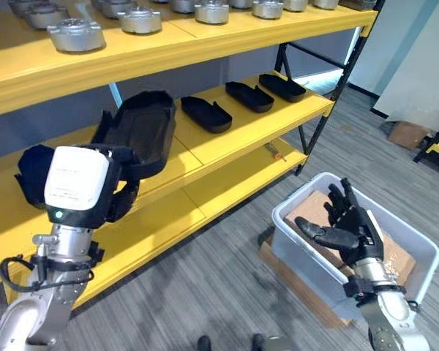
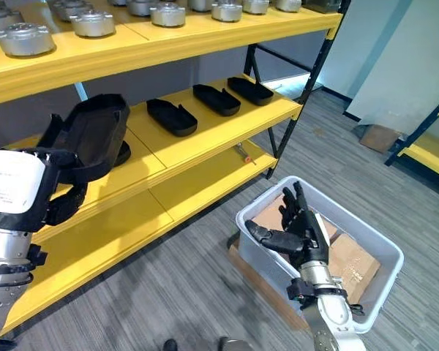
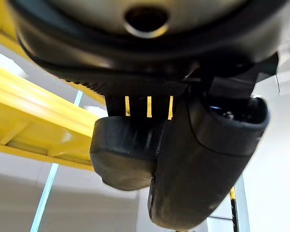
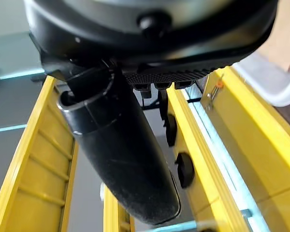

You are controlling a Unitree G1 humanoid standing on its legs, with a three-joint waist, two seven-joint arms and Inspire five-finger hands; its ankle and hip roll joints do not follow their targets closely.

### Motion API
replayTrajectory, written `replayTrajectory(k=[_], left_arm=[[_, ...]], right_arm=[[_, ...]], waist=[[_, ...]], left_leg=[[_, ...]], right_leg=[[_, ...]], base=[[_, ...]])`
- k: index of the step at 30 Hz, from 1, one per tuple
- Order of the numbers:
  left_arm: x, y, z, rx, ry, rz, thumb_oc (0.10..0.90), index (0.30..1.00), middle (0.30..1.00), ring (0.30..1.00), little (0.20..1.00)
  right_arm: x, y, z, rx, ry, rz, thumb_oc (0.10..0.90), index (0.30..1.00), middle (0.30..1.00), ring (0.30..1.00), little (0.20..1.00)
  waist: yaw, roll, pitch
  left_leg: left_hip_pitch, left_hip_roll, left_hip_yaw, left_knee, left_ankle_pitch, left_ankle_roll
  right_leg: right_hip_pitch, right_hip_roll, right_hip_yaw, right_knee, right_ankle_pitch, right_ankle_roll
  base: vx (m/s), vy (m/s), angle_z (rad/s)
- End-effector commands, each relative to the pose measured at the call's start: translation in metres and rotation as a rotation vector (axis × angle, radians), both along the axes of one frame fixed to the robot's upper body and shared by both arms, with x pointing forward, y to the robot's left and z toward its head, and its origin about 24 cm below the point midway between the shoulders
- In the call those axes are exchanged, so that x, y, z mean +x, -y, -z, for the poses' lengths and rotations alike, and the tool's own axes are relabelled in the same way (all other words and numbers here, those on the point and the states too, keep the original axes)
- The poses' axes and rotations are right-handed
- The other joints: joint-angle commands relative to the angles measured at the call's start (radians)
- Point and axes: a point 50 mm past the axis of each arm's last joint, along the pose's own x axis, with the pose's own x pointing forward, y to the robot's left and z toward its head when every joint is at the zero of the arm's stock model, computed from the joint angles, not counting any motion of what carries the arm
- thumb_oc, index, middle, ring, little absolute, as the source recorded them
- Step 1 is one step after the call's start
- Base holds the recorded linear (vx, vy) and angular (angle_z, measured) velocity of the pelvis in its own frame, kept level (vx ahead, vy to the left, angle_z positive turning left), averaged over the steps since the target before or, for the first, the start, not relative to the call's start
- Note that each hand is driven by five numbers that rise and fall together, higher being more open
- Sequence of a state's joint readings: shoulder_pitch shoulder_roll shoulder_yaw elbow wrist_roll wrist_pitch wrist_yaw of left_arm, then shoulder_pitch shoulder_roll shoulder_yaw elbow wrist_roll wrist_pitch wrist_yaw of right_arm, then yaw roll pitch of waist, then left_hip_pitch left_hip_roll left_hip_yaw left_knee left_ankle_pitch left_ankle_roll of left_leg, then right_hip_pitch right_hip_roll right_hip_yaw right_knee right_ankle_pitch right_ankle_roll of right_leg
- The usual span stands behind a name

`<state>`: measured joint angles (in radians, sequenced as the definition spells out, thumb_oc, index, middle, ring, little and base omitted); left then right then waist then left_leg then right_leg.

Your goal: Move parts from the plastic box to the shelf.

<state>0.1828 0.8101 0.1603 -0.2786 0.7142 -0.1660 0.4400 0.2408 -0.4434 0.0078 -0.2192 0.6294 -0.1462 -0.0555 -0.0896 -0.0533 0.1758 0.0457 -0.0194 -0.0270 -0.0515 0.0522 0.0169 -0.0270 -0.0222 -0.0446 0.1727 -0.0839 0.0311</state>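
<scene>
Black part (image 1: 140,130) held up at the middle shelf (image 1: 256,121), gripped in the left hand (image 1: 73,179), fingers curled round it. Right hand (image 1: 349,227) over the box (image 1: 424,256), fingers straight, holding nothing. Five more parts (image 1: 250,96) lying along the shelf.

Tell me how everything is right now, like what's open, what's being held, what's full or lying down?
left hand: shut on a black part, raised by the shelf
black part: held up, tilted over the middle shelf
right hand: open, fingers straight, above the plastic box
plastic box: open-topped, on the floor, cardboard inside
five black parts: lying flat in a row on the middle shelf
metal parts: standing in rows on the top shelf
</scene>
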Motion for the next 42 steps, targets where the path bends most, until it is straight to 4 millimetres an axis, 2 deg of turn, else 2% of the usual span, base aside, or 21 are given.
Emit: replayTrajectory(k=[1, 5, 10, 12, 13, 15, 16, 17, 18, 19, 20, 21, 22, 23, 24, 25, 28, 31, 34, 40, 42], left_arm=[[0.002, 0.014, -0.059, 0.06, 0.303, 0.1, 0.4, 0.3, 0.3, 0.3, 0.3], [-0.005, 0.015, -0.049, 0.012, 0.26, 0.113, 0.4, 0.3, 0.3, 0.3, 0.3], [-0.012, 0.014, -0.046, 0.013, 0.218, 0.121, 0.4, 0.3, 0.3, 0.3, 0.3], [-0.012, 0.015, -0.05, 0.008, 0.226, 0.135, 0.4, 0.3, 0.3, 0.3, 0.3], [-0.008, 0.018, -0.055, 0.001, 0.248, 0.149, 0.4, 0.3, 0.3, 0.3, 0.3], [-0.007, 0.02, -0.058, 0.01, 0.25, 0.165, 0.4, 0.3, 0.3, 0.3, 0.3], [-0.007, 0.02, -0.062, 0.029, 0.268, 0.169, 0.4, 0.3, 0.3, 0.3, 0.3], [-0.007, 0.02, -0.062, 0.03, 0.27, 0.169, 0.4, 0.3, 0.3, 0.3, 0.3], [-0.007, 0.018, -0.063, 0.023, 0.28, 0.163, 0.4, 0.3, 0.3, 0.3, 0.3], [-0.006, 0.014, -0.062, -0.026, 0.298, 0.146, 0.4, 0.3, 0.3, 0.3, 0.3], [-0.007, 0.01, -0.062, -0.051, 0.318, 0.12, 0.4, 0.3, 0.3, 0.3, 0.3], [-0.007, 0.01, -0.062, -0.052, 0.319, 0.119, 0.4, 0.3, 0.3, 0.3, 0.3], [-0.006, 0.007, -0.059, -0.094, 0.321, 0.104, 0.4, 0.3, 0.3, 0.3, 0.3], [-0.005, 0.009, -0.058, -0.101, 0.324, 0.11, 0.4, 0.3, 0.3, 0.3, 0.3], [-0.004, 0.011, -0.058, -0.099, 0.328, 0.115, 0.4, 0.3, 0.3, 0.3, 0.3], [-0.001, 0.015, -0.058, -0.092, 0.323, 0.137, 0.4, 0.3, 0.3, 0.3, 0.3], [-0.001, 0.017, -0.058, -0.092, 0.333, 0.15, 0.4, 0.3, 0.3, 0.3, 0.3], [-0.001, 0.018, -0.064, -0.076, 0.366, 0.154, 0.4, 0.3, 0.3, 0.3, 0.3], [-0.001, 0.018, -0.071, -0.029, 0.405, 0.149, 0.4, 0.3, 0.3, 0.3, 0.3], [-0.002, 0.018, -0.074, -0.001, 0.416, 0.144, 0.4, 0.3, 0.3, 0.3, 0.3], [-0.004, 0.016, -0.073, -0.002, 0.409, 0.132, 0.4, 0.3, 0.3, 0.3, 0.3]], right_arm=[[0.009, -0.001, -0.057, -0.058, 0.305, -0.044, 0.9, 1.0, 1.0, 1.0, 1.0], [0.006, 0.0, -0.056, -0.057, 0.291, -0.063, 0.9, 1.0, 1.0, 1.0, 1.0], [0.006, 0.002, -0.06, -0.073, 0.296, -0.085, 0.9, 1.0, 1.0, 1.0, 1.0], [0.008, 0.003, -0.066, -0.096, 0.321, -0.079, 0.9, 1.0, 1.0, 1.0, 1.0], [0.009, 0.009, -0.073, -0.114, 0.351, -0.047, 0.9, 1.0, 1.0, 1.0, 1.0], [0.01, 0.011, -0.073, -0.12, 0.352, -0.035, 0.9, 1.0, 1.0, 1.0, 1.0], [0.011, 0.012, -0.073, -0.125, 0.351, -0.022, 0.9, 1.0, 1.0, 1.0, 1.0], [0.011, 0.012, -0.073, -0.124, 0.353, -0.021, 0.9, 1.0, 1.0, 1.0, 1.0], [0.011, 0.012, -0.072, -0.116, 0.344, -0.017, 0.9, 1.0, 1.0, 1.0, 1.0], [0.009, 0.014, -0.069, -0.094, 0.336, 0.002, 0.9, 1.0, 1.0, 1.0, 1.0], [0.008, 0.015, -0.068, -0.088, 0.335, 0.01, 0.9, 1.0, 1.0, 1.0, 1.0], [0.008, 0.015, -0.068, -0.09, 0.335, 0.009, 0.9, 1.0, 1.0, 1.0, 1.0], [0.007, 0.018, -0.068, -0.078, 0.331, 0.035, 0.9, 1.0, 1.0, 1.0, 1.0], [0.005, 0.02, -0.07, -0.08, 0.34, 0.045, 0.9, 1.0, 1.0, 1.0, 1.0], [0.003, 0.023, -0.071, -0.085, 0.348, 0.059, 0.9, 1.0, 1.0, 1.0, 1.0], [0.002, 0.024, -0.071, -0.088, 0.349, 0.073, 0.9, 1.0, 1.0, 1.0, 1.0], [0.002, 0.021, -0.07, -0.078, 0.353, 0.074, 0.9, 1.0, 1.0, 1.0, 1.0], [0.006, 0.011, -0.069, -0.064, 0.347, 0.045, 0.9, 1.0, 1.0, 1.0, 1.0], [0.012, 0.003, -0.07, -0.07, 0.362, 0.03, 0.9, 1.0, 1.0, 1.0, 1.0], [0.017, -0.007, -0.068, -0.044, 0.361, 0.014, 0.9, 1.0, 1.0, 1.0, 1.0], [0.02, -0.015, -0.066, -0.024, 0.356, -0.02, 0.9, 1.0, 1.0, 1.0, 1.0]], waist=[[-0.023, 0.007, -0.083], [-0.009, 0.015, -0.106], [0.004, 0.024, -0.095], [0.013, 0.023, -0.062], [-0.02, 0.016, -0.039], [-0.026, 0.014, -0.032], [-0.021, 0.003, -0.027], [-0.021, 0.0, -0.026], [-0.019, -0.005, -0.031], [-0.017, -0.01, -0.037], [-0.013, -0.01, -0.039], [-0.018, -0.004, -0.042], [-0.021, 0.01, -0.045], [-0.026, 0.039, -0.054], [-0.029, 0.049, -0.061], [-0.027, 0.06, -0.067], [-0.015, 0.047, -0.064], [0.003, 0.019, -0.06], [0.018, -0.024, -0.057], [0.039, -0.036, -0.052], [0.056, -0.027, -0.03]], left_leg=[[0.025, -0.047, 0.02, -0.036, -0.066, 0.02], [0.03, -0.038, 0.028, -0.036, -0.066, 0.012], [0.052, -0.034, 0.009, -0.034, -0.061, 0.012], [-0.002, -0.047, 0.005, 0.062, -0.071, 0.002], [-0.047, 0.006, 0.123, 0.166, -0.114, -0.024], [-0.055, 0.029, 0.147, 0.174, -0.118, -0.028], [-0.05, 0.096, 0.152, 0.186, -0.125, -0.043], [-0.053, 0.095, 0.153, 0.185, -0.118, -0.044], [-0.048, 0.139, 0.13, 0.176, -0.104, -0.054], [-0.049, 0.249, 0.083, 0.134, -0.031, -0.076], [-0.047, 0.308, 0.072, 0.107, 0.017, -0.088], [-0.04, 0.315, 0.068, 0.083, 0.033, -0.095], [-0.035, 0.384, 0.073, 0.024, 0.113, -0.116], [-0.02, 0.41, 0.114, -0.036, 0.132, -0.144], [-0.029, 0.414, 0.129, -0.036, 0.128, -0.164], [-0.025, 0.387, 0.125, -0.036, 0.092, -0.176], [-0.015, 0.334, 0.109, -0.036, 0.057, -0.159], [-0.001, 0.262, 0.118, -0.026, 0.004, -0.123], [0.006, 0.153, 0.131, 0.001, -0.062, -0.057], [0.043, 0.059, 0.138, -0.027, -0.096, 0.008], [0.067, 0.043, 0.148, -0.035, -0.116, 0.031]], right_leg=[[-0.016, 0.033, -0.002, -0.063, 0.04, 0.016], [0.054, 0.041, -0.003, -0.187, 0.075, 0.011], [0.09, 0.038, -0.031, -0.21, 0.072, 0.001], [0.085, 0.021, -0.043, -0.201, 0.074, -0.006], [0.072, -0.011, -0.088, -0.186, 0.073, -0.011], [0.063, -0.02, -0.094, -0.184, 0.08, -0.011], [0.067, -0.037, -0.097, -0.183, 0.081, -0.006], [0.065, -0.038, -0.097, -0.185, 0.086, -0.007], [0.067, -0.05, -0.096, -0.184, 0.086, -0.002], [0.051, -0.077, -0.105, -0.164, 0.074, 0.007], [0.044, -0.094, -0.112, -0.15, 0.065, 0.02], [0.038, -0.088, -0.118, -0.14, 0.058, 0.017], [0.025, -0.107, -0.124, -0.102, 0.032, 0.033], [0.011, -0.125, -0.15, -0.054, 0.01, 0.049], [0.01, -0.13, -0.15, -0.049, 0.008, 0.054], [0.017, -0.154, -0.161, -0.048, 0.023, 0.066], [0.044, -0.194, -0.157, -0.07, 0.053, 0.096], [0.057, -0.257, -0.14, -0.079, 0.109, 0.14], [0.044, -0.347, -0.101, -0.072, 0.226, 0.185], [0.004, -0.413, -0.094, -0.012, 0.332, 0.182], [-0.029, -0.419, -0.136, 0.085, 0.313, 0.169]], base=[[0.01, -0.048, 0.12], [0.05, -0.088, -0.04], [0.03, -0.067, 0.16], [-0.16, 0.027, 0.29], [-0.19, 0.068, 0.6], [-0.12, 0.081, 1.37], [-0.08, 0.074, 1.13], [-0.03, 0.09, 0.49], [-0.02, 0.135, 0.08], [0.01, 0.245, 0.15], [0.0, 0.187, 0.2], [0.04, 0.295, 0.24], [0.04, 0.393, 0.26], [0.06, 0.522, 0.41], [0.08, 0.541, 0.33], [0.08, 0.346, 0.3], [0.1, 0.319, 0.31], [0.1, 0.311, 0.22], [0.08, 0.383, 0.03], [0.05, 0.287, -0.06], [0.03, 0.302, -0.47]])
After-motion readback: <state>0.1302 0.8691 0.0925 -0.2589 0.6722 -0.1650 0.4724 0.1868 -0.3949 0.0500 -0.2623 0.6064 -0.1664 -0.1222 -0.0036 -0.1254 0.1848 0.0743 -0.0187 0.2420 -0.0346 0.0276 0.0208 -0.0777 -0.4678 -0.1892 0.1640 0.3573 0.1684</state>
